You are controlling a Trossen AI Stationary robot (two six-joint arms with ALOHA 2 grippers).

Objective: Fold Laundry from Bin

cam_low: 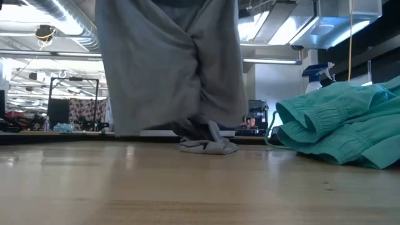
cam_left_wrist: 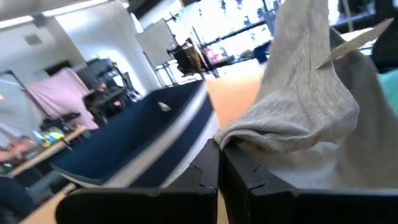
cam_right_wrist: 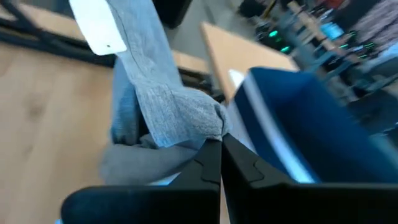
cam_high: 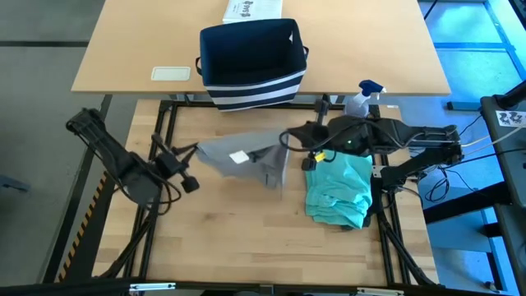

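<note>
A grey garment (cam_high: 246, 160) with a white tag (cam_high: 238, 156) hangs spread between my two grippers above the middle of the table. My left gripper (cam_high: 194, 150) is shut on its left end and my right gripper (cam_high: 286, 141) on its right end. In the low view the grey garment (cam_low: 175, 69) hangs like a curtain, and its lowest part (cam_low: 208, 146) rests bunched on the table. A teal piece (cam_high: 339, 191) lies crumpled on the table under the right arm. The navy bin (cam_high: 251, 62) stands on the far table. My left gripper (cam_left_wrist: 219, 163) pinches a bunched fold of the grey garment (cam_left_wrist: 244, 135) between its two shut fingers. The fingers lie about level and come from the table's left. The cloth rises and drapes away from them. My right gripper (cam_right_wrist: 221, 155) pinches a gathered bunch of the grey garment (cam_right_wrist: 205, 124) between its shut fingers, coming from the table's right and slanting slightly down. The rest of the cloth hangs slack below and beside the fingers.
A white printed box (cam_high: 251, 10) stands behind the bin. A spray bottle (cam_high: 362, 97) stands at the far right of the work table. A pale flat card (cam_high: 171, 73) lies on the far table. Bare wood shows along the near edge (cam_high: 246, 238).
</note>
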